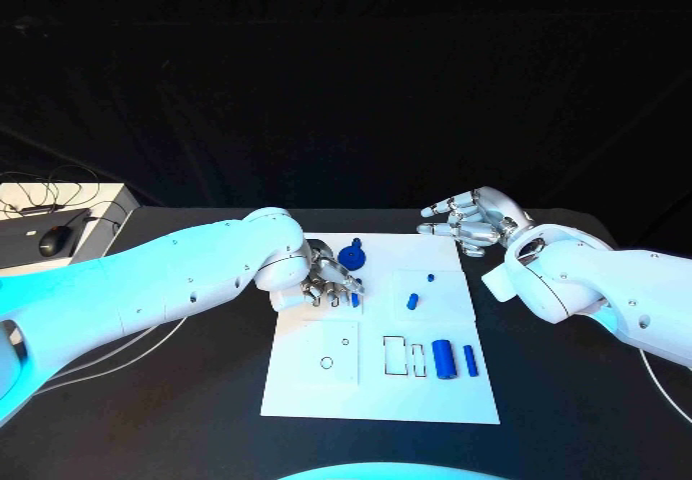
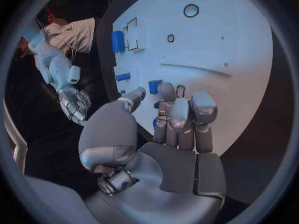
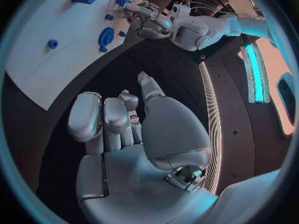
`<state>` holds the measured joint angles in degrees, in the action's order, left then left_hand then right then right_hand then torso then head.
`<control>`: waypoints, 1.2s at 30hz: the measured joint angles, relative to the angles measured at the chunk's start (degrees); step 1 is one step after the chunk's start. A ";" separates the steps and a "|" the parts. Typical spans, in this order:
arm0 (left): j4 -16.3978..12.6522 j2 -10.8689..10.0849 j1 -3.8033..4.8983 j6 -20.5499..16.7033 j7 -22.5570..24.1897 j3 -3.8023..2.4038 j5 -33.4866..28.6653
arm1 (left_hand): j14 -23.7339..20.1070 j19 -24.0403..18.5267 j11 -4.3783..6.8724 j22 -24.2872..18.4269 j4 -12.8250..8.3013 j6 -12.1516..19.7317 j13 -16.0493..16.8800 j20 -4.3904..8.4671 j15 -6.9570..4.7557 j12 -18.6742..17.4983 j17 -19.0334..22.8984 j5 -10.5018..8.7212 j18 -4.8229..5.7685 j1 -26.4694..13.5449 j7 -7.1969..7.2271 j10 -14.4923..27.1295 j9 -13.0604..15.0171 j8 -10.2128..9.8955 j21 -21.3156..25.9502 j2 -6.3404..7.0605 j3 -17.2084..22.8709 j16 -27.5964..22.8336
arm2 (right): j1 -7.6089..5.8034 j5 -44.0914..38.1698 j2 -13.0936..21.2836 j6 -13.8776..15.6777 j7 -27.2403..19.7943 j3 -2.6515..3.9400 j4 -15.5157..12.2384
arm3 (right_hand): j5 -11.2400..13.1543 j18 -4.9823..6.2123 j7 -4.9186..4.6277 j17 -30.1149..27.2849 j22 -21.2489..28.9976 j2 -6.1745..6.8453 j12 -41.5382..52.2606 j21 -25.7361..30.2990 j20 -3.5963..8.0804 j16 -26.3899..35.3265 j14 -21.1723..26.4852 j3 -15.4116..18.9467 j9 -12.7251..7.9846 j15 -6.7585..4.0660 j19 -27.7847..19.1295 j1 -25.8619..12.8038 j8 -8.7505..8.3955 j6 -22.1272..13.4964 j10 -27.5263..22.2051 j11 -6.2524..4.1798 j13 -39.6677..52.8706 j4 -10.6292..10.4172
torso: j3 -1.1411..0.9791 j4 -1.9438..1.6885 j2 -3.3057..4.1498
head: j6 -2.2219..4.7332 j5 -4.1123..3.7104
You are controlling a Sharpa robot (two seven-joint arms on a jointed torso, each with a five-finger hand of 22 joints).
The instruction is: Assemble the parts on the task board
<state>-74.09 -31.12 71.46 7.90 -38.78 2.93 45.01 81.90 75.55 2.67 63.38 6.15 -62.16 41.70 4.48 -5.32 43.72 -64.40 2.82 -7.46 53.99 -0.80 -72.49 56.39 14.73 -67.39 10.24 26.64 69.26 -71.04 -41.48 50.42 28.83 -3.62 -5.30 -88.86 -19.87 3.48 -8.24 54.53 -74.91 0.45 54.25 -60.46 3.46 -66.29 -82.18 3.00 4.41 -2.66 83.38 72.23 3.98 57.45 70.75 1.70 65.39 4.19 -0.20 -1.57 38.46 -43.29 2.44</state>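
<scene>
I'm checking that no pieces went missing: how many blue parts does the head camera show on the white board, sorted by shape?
Tall blue cylinders at the board's near edge: 2
Small blue pieces mid-board: 2
Round blue disc: 1
Small blue pieces at the left hand fingertips: 2
Total: 7

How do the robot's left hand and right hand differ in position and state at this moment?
The left hand is over the white task board, while the right hand hangs past the board's far right corner, above the black table. The left hand's fingers curl down above two small blue parts; the right hand's fingers hold nothing and touch no part. Both are silver, many-fingered hands on white arms.
</scene>
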 measured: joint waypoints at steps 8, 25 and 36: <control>1.24 0.80 0.00 0.47 0.05 0.00 -0.04 | 0.00 0.00 0.00 0.16 -0.71 0.00 -0.06 0.00 0.00 0.00 -0.05 0.00 0.00 0.30 0.00 0.00 0.08 -0.32 0.23 -0.30 -0.07 0.00 | 0.01 -0.08 -0.03 -0.05 0.01 0.00 -0.09 | 0.00 0.00 0.01 0.00 0.00 -0.01 0.00 0.23 0.00 0.18 0.00 0.02 0.00 0.00 0.00 -0.01 0.00 0.01 0.06 0.06 0.00 0.02 | 0.07 -0.01 0.01 | -0.07 -0.10; 2.23 1.84 -0.08 1.31 0.13 -0.03 -0.24 | 0.00 0.00 0.20 0.38 -0.87 -0.20 -0.06 0.00 0.00 0.00 -0.12 0.00 -0.01 0.52 -0.20 0.21 0.16 -0.62 0.23 -0.51 -0.24 0.00 | 0.02 -0.18 -0.35 -0.16 0.02 0.00 -0.19 | 0.00 0.00 0.03 0.00 -0.04 -0.23 0.00 0.33 0.00 0.23 0.00 0.15 0.00 0.00 0.00 -0.23 0.00 -0.01 -0.05 -0.05 0.00 0.15 | 0.03 -0.03 0.03 | -0.36 -0.29; 2.73 2.02 -0.17 1.93 0.13 -0.03 -0.38 | 0.00 0.21 0.20 0.75 -1.69 -0.41 -0.11 0.21 0.00 0.00 -0.25 0.00 -0.01 0.99 0.00 0.21 0.34 -0.62 0.23 -0.99 -0.25 -0.01 | 0.03 -0.21 -0.40 -0.30 0.02 0.00 -0.18 | 0.00 0.00 0.12 0.00 -0.03 -0.23 0.00 0.33 0.00 0.23 0.00 0.15 -0.01 0.00 0.00 -0.23 0.00 -0.09 -0.04 -0.04 0.00 0.15 | 0.03 -0.03 -0.01 | -0.57 -0.39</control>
<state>-71.35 -29.10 71.29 9.82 -38.64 2.90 44.63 81.90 75.76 2.87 64.13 4.47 -62.58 41.59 4.70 -5.32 43.72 -64.65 2.82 -7.46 54.98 -0.79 -72.28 56.72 14.11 -67.16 9.25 26.39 69.26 -71.01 -41.68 50.02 28.53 -3.60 -5.30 -89.04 -19.86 3.48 -8.13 54.53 -74.94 0.22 54.25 -60.13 3.45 -66.06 -82.18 3.16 4.41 -2.66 83.38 72.01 3.98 57.37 70.71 1.66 65.39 4.34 -0.18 -1.60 38.45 -43.86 2.05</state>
